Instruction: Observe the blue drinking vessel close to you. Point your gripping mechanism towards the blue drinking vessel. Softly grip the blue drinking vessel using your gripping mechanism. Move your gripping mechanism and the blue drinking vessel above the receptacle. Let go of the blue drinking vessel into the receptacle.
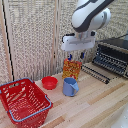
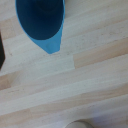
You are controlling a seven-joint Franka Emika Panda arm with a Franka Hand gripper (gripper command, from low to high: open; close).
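The light-blue mug [image 1: 70, 86] stands upright on the wooden table, its handle toward the exterior view's right. The white gripper [image 1: 76, 58] hangs above it, well clear of its rim, with its dark fingers apart and nothing between them. In the wrist view I look down into the mug's open mouth [image 2: 40, 19], with its handle [image 2: 53, 45] sticking out; a dark fingertip shows at the left edge there. The red lattice basket [image 1: 24, 101] with its blue-grey rim handle sits on the table at the exterior view's left front.
A small red bowl [image 1: 49, 82] sits just to the exterior view's left of the mug. An orange box [image 1: 71, 68] stands behind the mug. A toaster oven [image 1: 113, 56] with its door down fills the right back. A slatted screen stands behind.
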